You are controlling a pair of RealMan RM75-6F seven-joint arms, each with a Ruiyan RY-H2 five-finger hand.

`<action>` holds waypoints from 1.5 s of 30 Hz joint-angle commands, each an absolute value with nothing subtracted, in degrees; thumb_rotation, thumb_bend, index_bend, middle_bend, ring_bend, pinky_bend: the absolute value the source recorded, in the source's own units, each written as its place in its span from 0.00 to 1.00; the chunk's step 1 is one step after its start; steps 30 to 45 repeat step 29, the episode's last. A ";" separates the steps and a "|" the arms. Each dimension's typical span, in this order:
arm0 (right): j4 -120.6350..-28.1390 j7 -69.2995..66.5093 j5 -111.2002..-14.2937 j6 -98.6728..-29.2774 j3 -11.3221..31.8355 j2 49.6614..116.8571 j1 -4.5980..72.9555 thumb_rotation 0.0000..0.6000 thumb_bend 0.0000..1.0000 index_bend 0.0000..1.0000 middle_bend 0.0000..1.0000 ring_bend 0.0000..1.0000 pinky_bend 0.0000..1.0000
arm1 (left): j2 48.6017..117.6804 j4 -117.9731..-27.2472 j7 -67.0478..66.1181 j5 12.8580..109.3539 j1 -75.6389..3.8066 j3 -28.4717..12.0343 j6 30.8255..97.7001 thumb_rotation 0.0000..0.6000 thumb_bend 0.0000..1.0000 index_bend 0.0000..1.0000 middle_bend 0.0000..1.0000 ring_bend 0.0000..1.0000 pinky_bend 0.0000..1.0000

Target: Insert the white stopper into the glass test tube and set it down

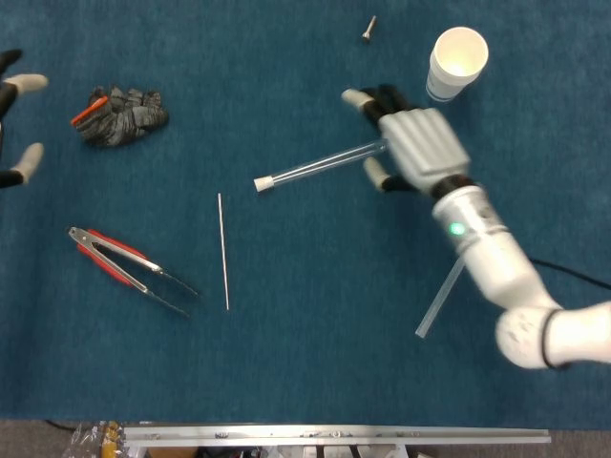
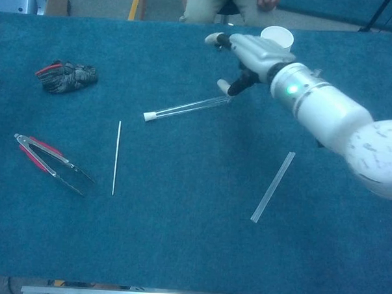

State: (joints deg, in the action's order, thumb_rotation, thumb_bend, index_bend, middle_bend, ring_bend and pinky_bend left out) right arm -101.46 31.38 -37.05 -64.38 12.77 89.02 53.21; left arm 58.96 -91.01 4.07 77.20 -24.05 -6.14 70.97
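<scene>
Stopper already caps the test tube lying beside the right hand's released, spread fingers, so only withdrawal appears left.

One camera sits high at the robot's head and looks almost straight down on the blue table, its metal front edge at six o'clock and the paper cup toward one o'clock. The other sits lower, at chest height, facing forward across the table at a slant, so the floor and a seated person's legs show past the far edge at twelve o'clock. Both stand at a similar middling distance. They share most of the tabletop: the cup, the test tube, the tongs and the dark glove.
</scene>
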 commanded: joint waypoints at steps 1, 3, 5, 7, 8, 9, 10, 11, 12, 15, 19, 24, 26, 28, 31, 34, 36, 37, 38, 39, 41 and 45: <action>-109.54 28.63 -44.21 -70.84 8.95 81.69 46.76 1.00 0.39 0.13 0.14 0.05 0.29 | 60.07 -88.00 2.81 76.00 -22.16 -5.81 72.54 1.00 0.32 0.22 0.09 0.00 0.05; -112.79 28.34 -46.63 -73.43 7.41 78.70 44.26 1.00 0.39 0.13 0.14 0.05 0.29 | 60.35 -86.62 2.37 75.87 -21.30 -5.42 73.00 1.00 0.32 0.22 0.09 0.00 0.05; -115.22 28.03 -48.38 -75.21 6.20 76.24 42.25 1.00 0.39 0.13 0.14 0.05 0.29 | 60.45 -85.97 2.46 75.70 -20.53 -5.19 73.40 1.00 0.32 0.22 0.09 0.00 0.05; -117.47 27.89 -50.63 -77.28 4.69 73.56 39.96 1.00 0.39 0.13 0.14 0.05 0.29 | 60.32 -85.72 2.59 75.21 -19.64 -5.06 73.75 1.00 0.32 0.22 0.09 0.00 0.05; -118.31 27.88 -51.67 -78.12 3.98 72.42 38.98 1.00 0.40 0.13 0.14 0.05 0.29 | 60.28 -85.64 2.60 75.15 -19.31 -5.02 73.97 1.00 0.32 0.22 0.09 0.00 0.05; -119.08 27.76 -52.76 -78.83 3.34 71.45 38.07 1.00 0.40 0.13 0.14 0.05 0.29 | 60.24 -85.58 2.60 75.10 -19.03 -5.02 74.17 1.00 0.32 0.22 0.09 0.00 0.05; -119.27 27.75 -53.08 -79.05 3.15 71.16 37.79 1.00 0.40 0.13 0.14 0.05 0.29 | 60.23 -85.56 2.58 75.07 -18.94 -5.02 74.23 1.00 0.32 0.22 0.09 0.00 0.05; -119.85 27.80 -54.14 -79.90 2.49 70.19 36.85 1.00 0.40 0.13 0.14 0.05 0.29 | 60.11 -85.50 2.41 74.94 -18.66 -5.01 74.37 1.00 0.32 0.22 0.09 0.00 0.05; -120.46 27.91 -55.29 -80.89 1.75 69.24 35.82 1.00 0.40 0.13 0.14 0.05 0.29 | 59.96 -85.47 2.27 74.85 -18.37 -5.05 74.65 1.00 0.32 0.22 0.09 0.00 0.05; -122.63 27.88 -60.24 -85.47 -1.85 65.98 31.09 1.00 0.39 0.14 0.14 0.05 0.29 | 59.34 -85.65 1.60 75.12 -17.04 -5.06 76.53 1.00 0.32 0.22 0.09 0.00 0.05; -123.52 25.68 -65.91 -88.87 -5.00 63.76 25.94 1.00 0.39 0.14 0.14 0.05 0.29 | 58.48 -87.29 0.43 75.65 -15.54 -4.75 78.16 1.00 0.32 0.22 0.09 0.00 0.05; -123.22 23.25 -69.97 -91.59 -6.72 61.90 21.07 1.00 0.40 0.15 0.14 0.05 0.29 | 56.44 -90.92 -0.55 76.48 -13.67 -3.87 79.36 1.00 0.32 0.22 0.09 0.00 0.05; -123.15 22.46 -70.68 -91.94 -6.86 61.28 19.84 1.00 0.39 0.15 0.14 0.05 0.29 | 56.00 -91.79 -0.77 76.85 -13.10 -3.58 79.74 1.00 0.32 0.22 0.09 0.00 0.05; -123.01 21.58 -71.57 -92.19 -6.80 60.74 18.65 1.00 0.39 0.15 0.14 0.05 0.29 | 55.51 -93.01 -0.05 77.34 -12.48 -3.24 79.94 1.00 0.32 0.22 0.09 0.00 0.05; -122.97 21.28 -71.96 -92.27 -6.71 60.53 18.21 1.00 0.40 0.15 0.14 0.05 0.29 | 55.36 -93.34 -0.09 77.51 -12.22 -3.16 80.17 1.00 0.32 0.22 0.09 0.00 0.05; -122.97 21.28 -71.96 -92.27 -6.71 60.53 18.21 1.00 0.40 0.15 0.14 0.05 0.29 | 55.36 -93.34 -0.09 77.51 -12.22 -3.16 80.17 1.00 0.32 0.22 0.09 0.00 0.05; -122.97 21.28 -71.96 -92.27 -6.71 60.53 18.21 1.00 0.40 0.15 0.14 0.05 0.29 | 55.36 -93.34 -0.09 77.51 -12.22 -3.16 80.17 1.00 0.32 0.22 0.09 0.00 0.05; -122.97 21.28 -71.96 -92.27 -6.71 60.53 18.21 1.00 0.40 0.15 0.14 0.05 0.29 | 55.36 -93.34 -0.09 77.51 -12.22 -3.16 80.17 1.00 0.32 0.22 0.09 0.00 0.05; -122.97 21.28 -71.96 -92.27 -6.71 60.53 18.21 1.00 0.40 0.15 0.14 0.05 0.29 | 55.36 -93.34 -0.09 77.51 -12.22 -3.16 80.17 1.00 0.32 0.22 0.09 0.00 0.05; -122.97 21.28 -71.96 -92.27 -6.71 60.53 18.21 1.00 0.40 0.15 0.14 0.05 0.29 | 55.36 -93.34 -0.09 77.51 -12.22 -3.16 80.17 1.00 0.32 0.22 0.09 0.00 0.05; -122.97 21.28 -71.96 -92.27 -6.71 60.53 18.21 1.00 0.40 0.15 0.14 0.05 0.29 | 55.36 -93.34 -0.09 77.51 -12.22 -3.16 80.17 1.00 0.32 0.22 0.09 0.00 0.05; -122.97 21.28 -71.96 -92.27 -6.71 60.53 18.21 1.00 0.40 0.15 0.14 0.05 0.29 | 55.36 -93.34 -0.09 77.51 -12.22 -3.16 80.17 1.00 0.32 0.22 0.09 0.00 0.05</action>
